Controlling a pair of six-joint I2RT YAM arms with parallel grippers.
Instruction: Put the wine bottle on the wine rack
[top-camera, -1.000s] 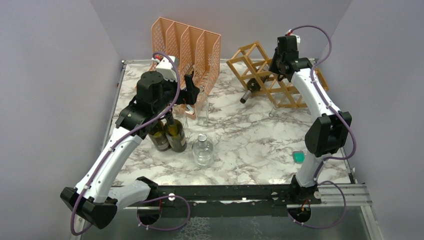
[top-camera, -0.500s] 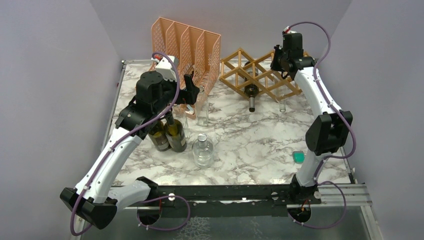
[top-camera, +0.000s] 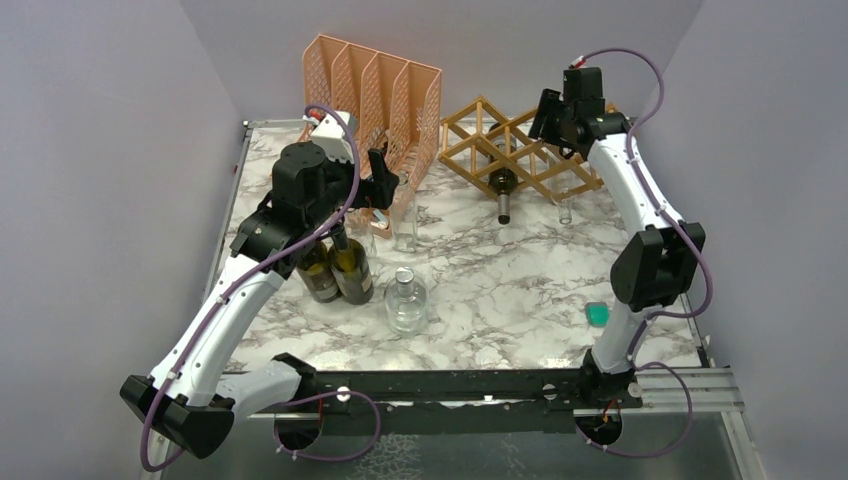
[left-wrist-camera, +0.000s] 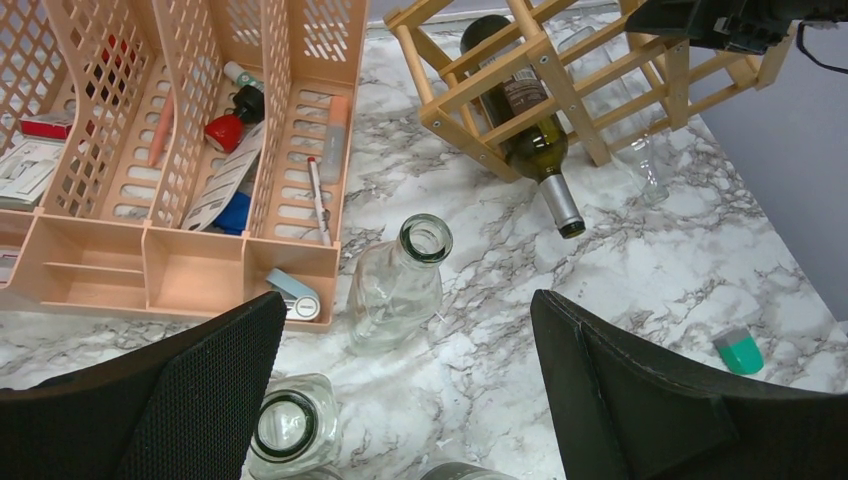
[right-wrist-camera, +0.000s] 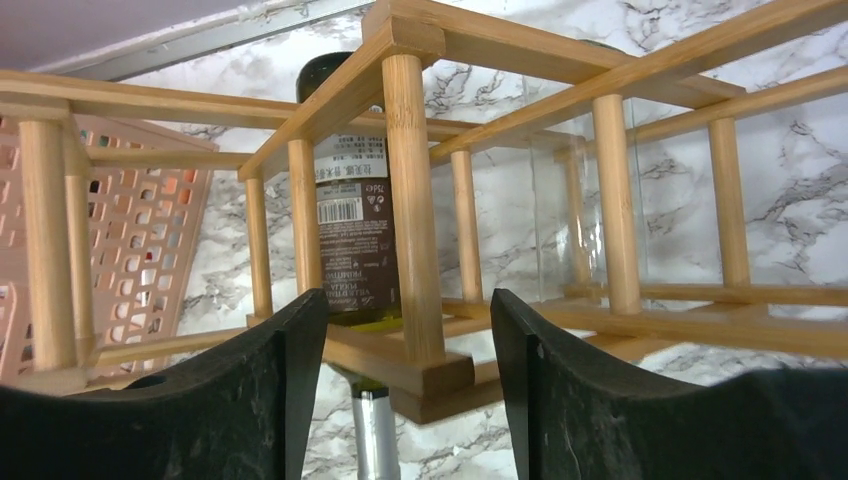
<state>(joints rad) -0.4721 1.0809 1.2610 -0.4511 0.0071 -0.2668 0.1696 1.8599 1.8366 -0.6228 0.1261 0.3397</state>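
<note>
The light wooden lattice wine rack (top-camera: 520, 155), tipped up a second ago, is now sitting level on the marble desk (top-camera: 500, 290). It is cradling the dark green wine bottle (top-camera: 502, 186) and a clear glass bottle (left-wrist-camera: 640, 160), so the placing looks done. The right gripper (right-wrist-camera: 400, 330) is hovering above the rack with its jaws spread and empty. The left gripper (left-wrist-camera: 410, 340) is also hanging with jaws spread. The peach mesh file organiser (top-camera: 370, 90) is holding pens.

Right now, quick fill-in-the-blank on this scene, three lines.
1. The dark green glass wine bottle lies in the light wooden lattice rack with its ____ sticking out toward the arms.
2. The right hand at that rack is ____.
3. In the top view, the peach-orange plastic mesh file organiser stands on the rack's ____.
Missing: neck; open; left.
</note>
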